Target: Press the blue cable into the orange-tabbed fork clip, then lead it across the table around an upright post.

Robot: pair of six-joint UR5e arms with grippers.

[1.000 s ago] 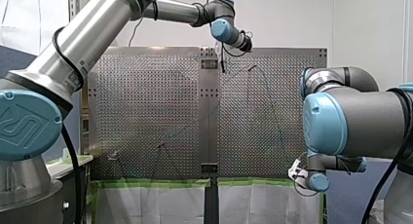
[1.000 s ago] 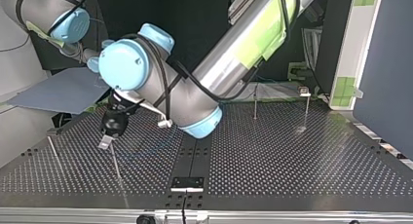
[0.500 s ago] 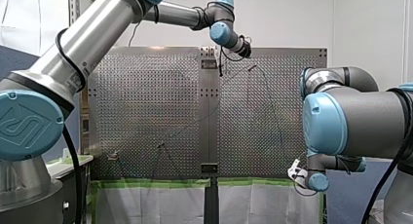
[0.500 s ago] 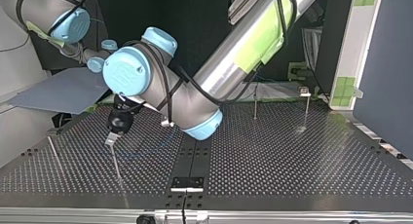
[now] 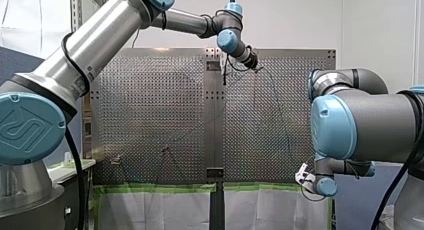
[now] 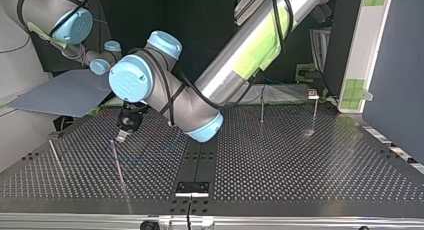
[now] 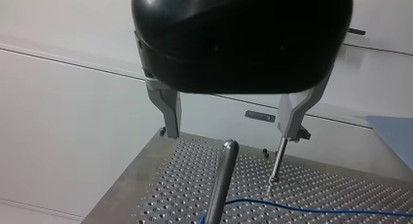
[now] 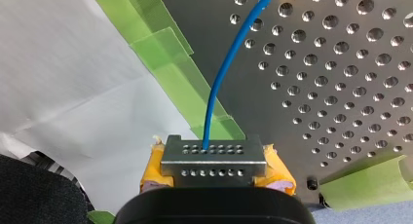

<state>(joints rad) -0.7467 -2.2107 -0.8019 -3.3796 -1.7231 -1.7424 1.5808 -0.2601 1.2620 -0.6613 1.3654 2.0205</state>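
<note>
In the left wrist view my left gripper (image 7: 231, 135), black with metal fingers, stands open and holds nothing. An upright steel post (image 7: 220, 182) rises just ahead, between the fingers. A thinner post (image 7: 278, 159) stands by one fingertip. The blue cable (image 7: 316, 212) lies on the plate behind the near post. In the top view my left gripper (image 6: 121, 136) hovers above the top of a leaning post (image 6: 117, 164). In the right wrist view my right gripper (image 8: 213, 158), with yellow pads, is shut on a perforated metal block at the end of the blue cable (image 8: 229, 63). I cannot make out an orange-tabbed clip.
The top view shows more posts on the perforated table (image 6: 300, 165): one (image 6: 54, 156) at its left, one (image 6: 262, 107) at the back, and a stand with a small clip head (image 6: 313, 97) at the back right. Green tape (image 8: 168, 53) lines the plate's edge near my right gripper.
In the top view my left gripper has moved to the right and back toward the arms, off the post's tip. The right arm has not moved.
</note>
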